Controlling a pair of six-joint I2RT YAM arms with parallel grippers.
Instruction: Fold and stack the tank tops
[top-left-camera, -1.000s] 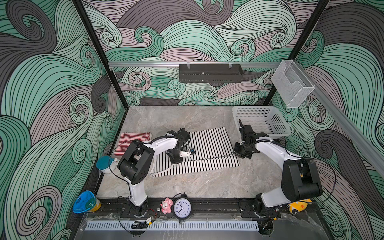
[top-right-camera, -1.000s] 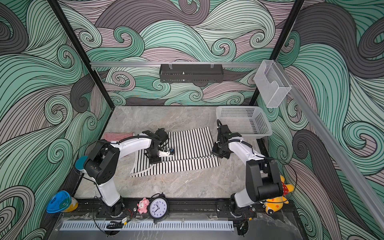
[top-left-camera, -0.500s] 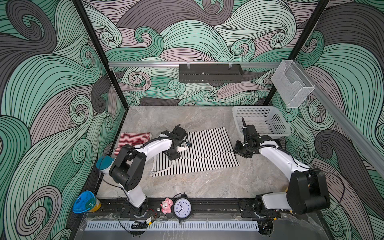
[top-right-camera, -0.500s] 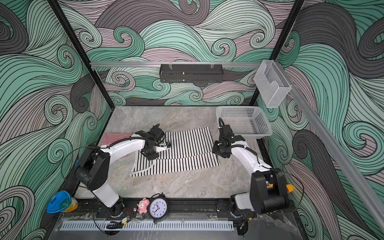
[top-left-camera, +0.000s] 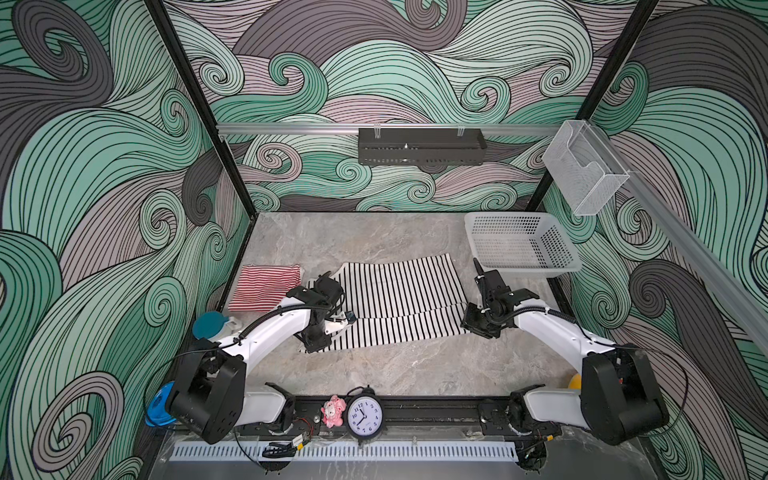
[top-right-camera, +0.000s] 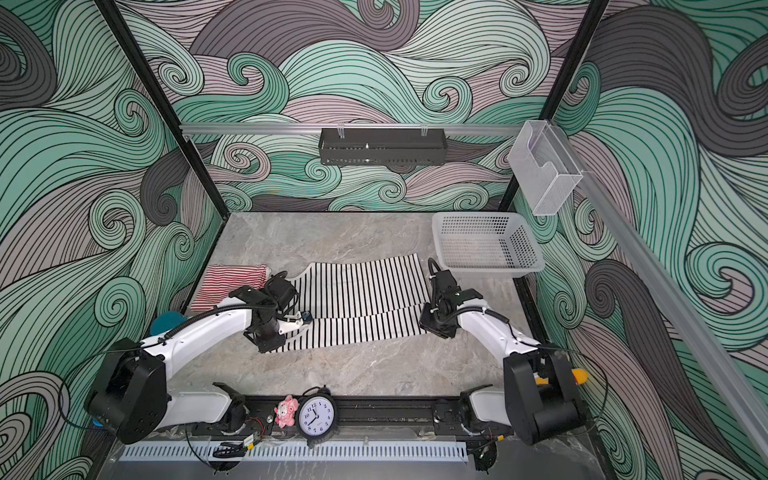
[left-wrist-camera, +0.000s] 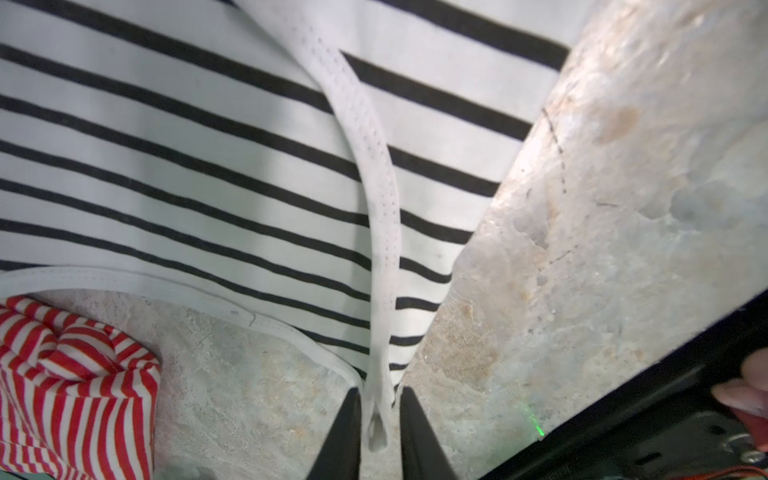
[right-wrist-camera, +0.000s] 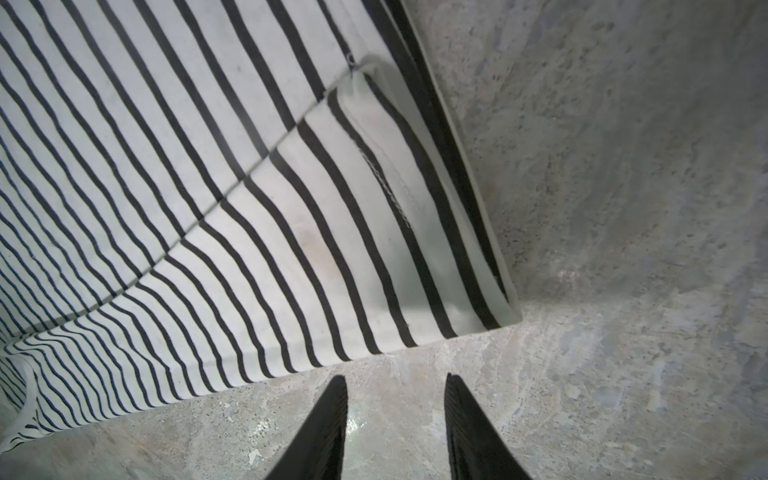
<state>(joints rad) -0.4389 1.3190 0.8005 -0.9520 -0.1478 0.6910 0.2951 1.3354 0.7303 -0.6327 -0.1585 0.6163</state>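
While the left gripper (left-wrist-camera: 376, 419) pinches the white strap (left-wrist-camera: 384, 208) of the black-striped top (top-left-camera: 399, 286) on the table (top-left-camera: 395, 374), likely to tuck it inward, the right gripper (right-wrist-camera: 395, 415) hangs spread and empty just beside it; farther back, the folded red-striped top (top-left-camera: 264, 286) awaits stacking.

The white-and-black left arm (top-left-camera: 274, 330) reaches in from the near left corner of the worktop (top-left-camera: 374, 374), wrist bent down. Its left gripper (left-wrist-camera: 379, 392) pinches a white strap of the black-and-white striped tank top (left-wrist-camera: 187, 166). The right arm (top-left-camera: 548, 328) mirrors it, with the right gripper (right-wrist-camera: 395, 378) parted and empty, low over the worktop.
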